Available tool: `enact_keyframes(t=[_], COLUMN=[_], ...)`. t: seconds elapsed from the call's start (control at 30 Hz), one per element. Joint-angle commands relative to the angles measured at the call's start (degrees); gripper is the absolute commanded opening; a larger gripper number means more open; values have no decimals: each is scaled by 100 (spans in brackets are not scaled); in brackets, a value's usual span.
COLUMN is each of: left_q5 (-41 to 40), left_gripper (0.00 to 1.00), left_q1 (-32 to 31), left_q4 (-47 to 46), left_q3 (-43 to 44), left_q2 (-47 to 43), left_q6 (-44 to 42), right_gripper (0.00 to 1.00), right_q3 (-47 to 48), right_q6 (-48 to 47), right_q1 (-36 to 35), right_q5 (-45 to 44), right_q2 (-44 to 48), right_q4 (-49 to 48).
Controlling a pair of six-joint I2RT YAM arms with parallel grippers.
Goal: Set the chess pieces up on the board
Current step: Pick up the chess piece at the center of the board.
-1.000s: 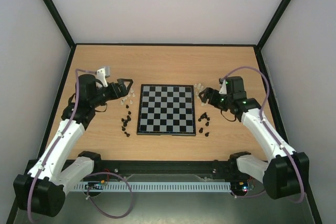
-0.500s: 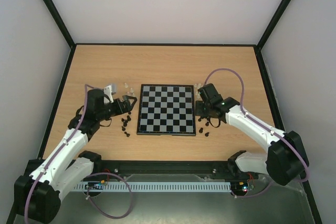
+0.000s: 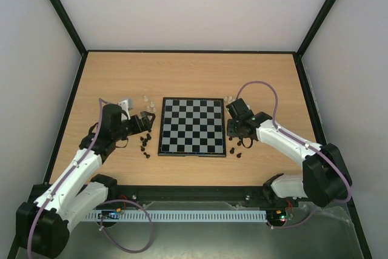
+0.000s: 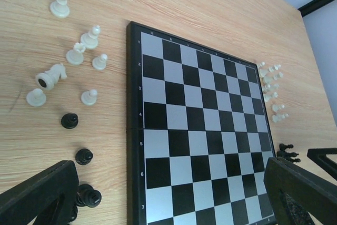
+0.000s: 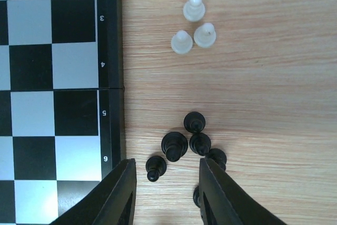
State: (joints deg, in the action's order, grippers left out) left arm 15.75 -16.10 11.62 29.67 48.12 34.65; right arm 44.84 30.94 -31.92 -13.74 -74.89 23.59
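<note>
**Stage of work.** The set-up is judged to be at its opening pick. The board (image 3: 193, 127) lies flat at the centre of the table (image 3: 188, 74), and no square on it is seen to be occupied. All the chess pieces (image 3: 145, 142) are off it, scattered on the table at both sides. A whitish group (image 4: 76, 55) and a black group (image 4: 84, 156) are noted beside the board's left edge. A second whitish group (image 5: 194, 8) and a black cluster (image 5: 189, 139) are noted beside its right edge.

**Right gripper** (image 5: 167, 166). It is positioned low over the black cluster, at the lower middle of its wrist view. The jaws are seen part-way apart. A small black pawn (image 5: 155, 168) stands between them, nearer the finger at the left of the frame. Contact on both sides is not shown, so nothing is judged to be clamped.

**Left gripper** (image 4: 168, 183). The jaws are spread wide and nothing is held. It is positioned near the board's left edge, with the black group just beside the finger at the lower left of its wrist view.

**Next move.** A squeeze on the pawn alone is called for. Its neighbours stand close, some touching, so one could be toppled or dragged along. A straight lift and a carry to a board square would then be required. Which side of the board is meant for black cannot be told.
</note>
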Motion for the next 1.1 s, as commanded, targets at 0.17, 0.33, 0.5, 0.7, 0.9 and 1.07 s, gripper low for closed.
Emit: enact_keyframes(t=[0.17,0.33,0.5,0.7,0.9,1.07], left_q5=[-367,-389,-423,-440,-437,-441], left_gripper=[100,100,100,100,100,100], left_q1=[-29,-30,-30,-33,-32,-27], left_q4=[258,253,271,262,262,253], left_q3=[326,318,313,297,287,293], left_q2=[101,131,136,116,114,109], left_q6=[-222,-214,-214,-217,-218,-215], right_gripper=[26,24,20,17,16,24], right_q3=[-168,-193,-213,-213,-200,-128], right_q6=[44,33,46,34,18,-29], right_q1=[-33,-33,-33,-33,-33,-33], right_q5=[71,73,9,-23,-136,-296], right_q2=[-203,-372,-439,-497,-560,-581], right_q4=[107,68,40,9,-46,-48])
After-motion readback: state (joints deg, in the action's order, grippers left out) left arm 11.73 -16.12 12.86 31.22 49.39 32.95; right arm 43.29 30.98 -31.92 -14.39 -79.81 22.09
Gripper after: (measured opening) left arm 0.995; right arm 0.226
